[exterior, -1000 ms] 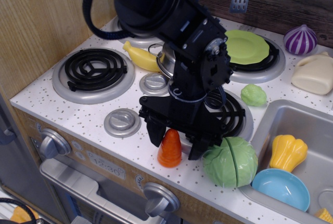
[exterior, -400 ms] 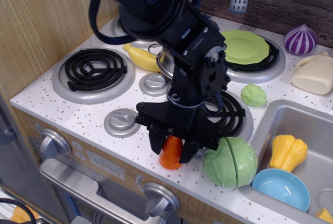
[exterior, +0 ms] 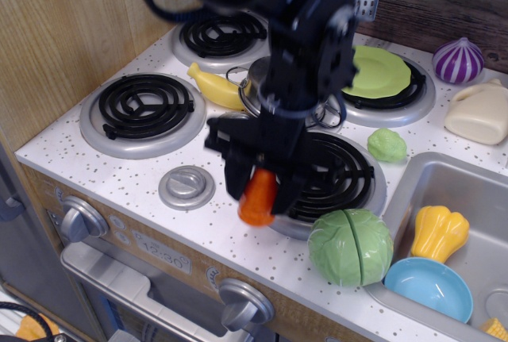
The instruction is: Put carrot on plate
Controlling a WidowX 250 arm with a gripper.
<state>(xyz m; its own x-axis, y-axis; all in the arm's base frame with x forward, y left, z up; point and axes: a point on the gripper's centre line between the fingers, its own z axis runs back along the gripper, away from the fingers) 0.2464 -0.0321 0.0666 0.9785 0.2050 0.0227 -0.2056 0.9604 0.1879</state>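
Note:
The carrot (exterior: 258, 198) is a small glossy orange cone, held between the fingers of my black gripper (exterior: 259, 190) and lifted above the front edge of the stove top, slightly blurred. The gripper is shut on the carrot, over the near side of the front right burner (exterior: 341, 175). The lime-green plate (exterior: 379, 71) lies on the back right burner, well behind and to the right of the gripper; the arm hides its left edge.
A green cabbage (exterior: 351, 246) sits right of the gripper at the counter's front. A yellow banana toy (exterior: 213, 87) and a steel pan (exterior: 255, 94) lie behind the arm. A small green vegetable (exterior: 386, 144), purple onion (exterior: 458, 59), sink (exterior: 468, 199) with squash (exterior: 439, 232) and blue bowl (exterior: 429, 288) are to the right.
The gripper closed on the carrot, which stood on the counter, and has lifted it upward and slightly back.

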